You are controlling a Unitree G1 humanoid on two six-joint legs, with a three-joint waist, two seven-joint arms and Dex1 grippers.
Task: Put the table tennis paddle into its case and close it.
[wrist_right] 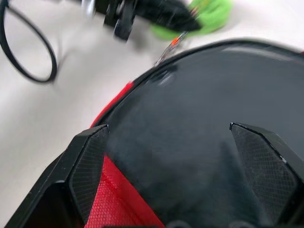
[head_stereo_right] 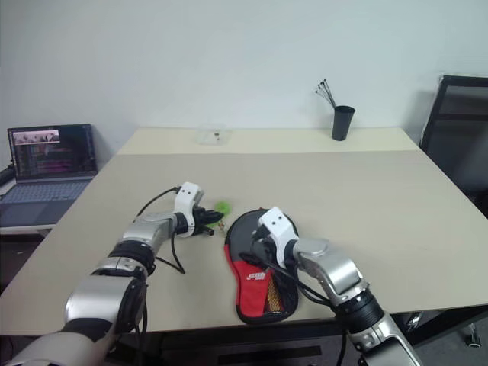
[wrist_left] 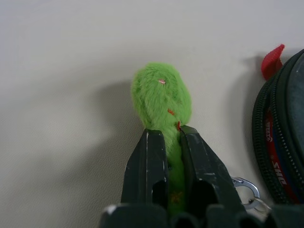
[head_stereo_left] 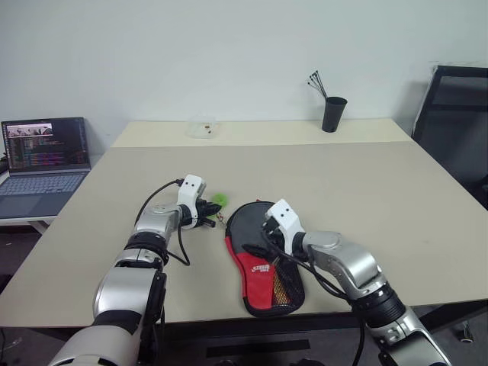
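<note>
Your left gripper (wrist_left: 167, 142) pinches the fuzzy green tag (wrist_left: 161, 97); your right gripper (wrist_right: 168, 142) stands spread over the black-and-red fabric paddle-shaped case (head_stereo_left: 259, 263), near the beige table's (head_stereo_left: 366, 191) front edge.

From my remote seat I see a beige table (head_stereo_left: 366, 198) with a black cup (head_stereo_left: 333, 114) of thin sticks near its far edge, and a small clear container (head_stereo_left: 203, 126) further left. An open laptop (head_stereo_left: 44, 164) sits on a side surface at left; a dark chair (head_stereo_left: 457, 126) stands at right.
</note>
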